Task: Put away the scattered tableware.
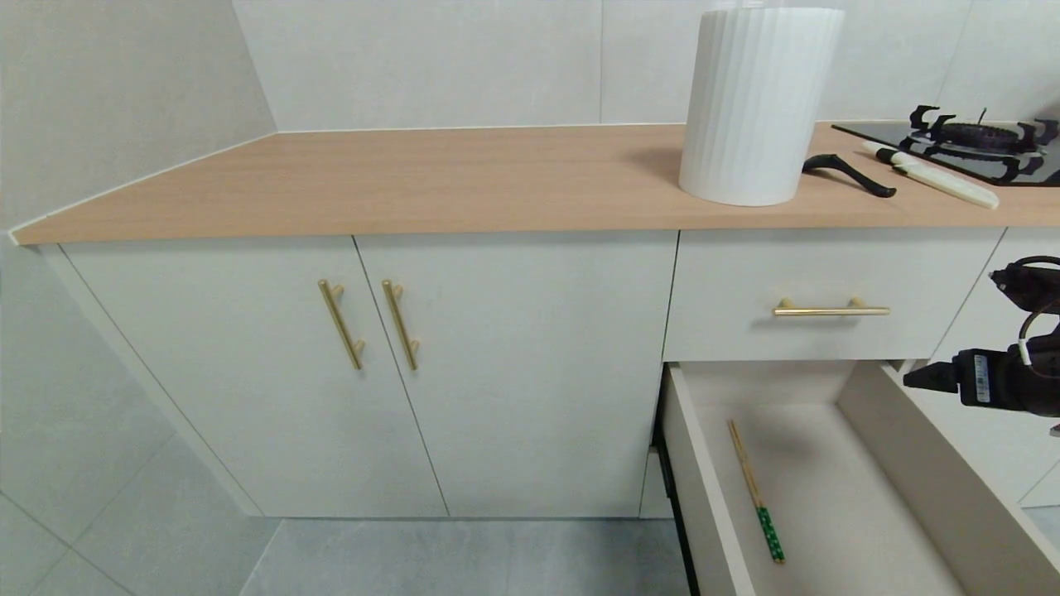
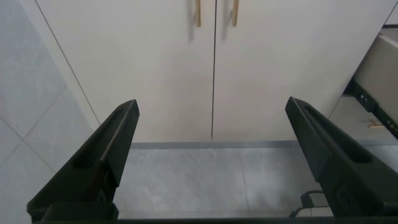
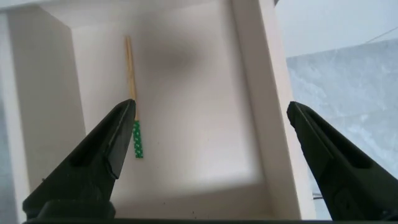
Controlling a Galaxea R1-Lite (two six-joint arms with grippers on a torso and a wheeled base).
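So, a pair of chopsticks (image 1: 755, 492) with green-patterned ends can be seen lying flat in the open drawer (image 1: 911, 463), close to its left wall, so that part of the job looks done. The right end effector (image 3: 209, 104) is held above the drawer with its jaws spread wide and nothing gripped. The left end effector (image 2: 211, 102) is spread just as wide, also empty, and is pointed at the cabinet doors (image 2: 214, 68) and the floor (image 2: 199, 180). Up on the desk (image 1: 414, 182), a white-bladed knife (image 1: 932, 174) and a black-handled tool (image 1: 849, 172) are lying between the white ribbed container (image 1: 758, 103) and the stove (image 1: 977, 141). The step in hand is probably fetching one of those two, since the drawer is already open to take them. For that, the right arm would have to be lifted from drawer height to the desk, and the jaws lined up across a slim handle lying flat, so a low, square approach is called for. A few things can't be made out: the working end of the black-handled tool is hidden behind the container, the container's top is cut off so its contents are unknown, and the drawer's front is cropped.
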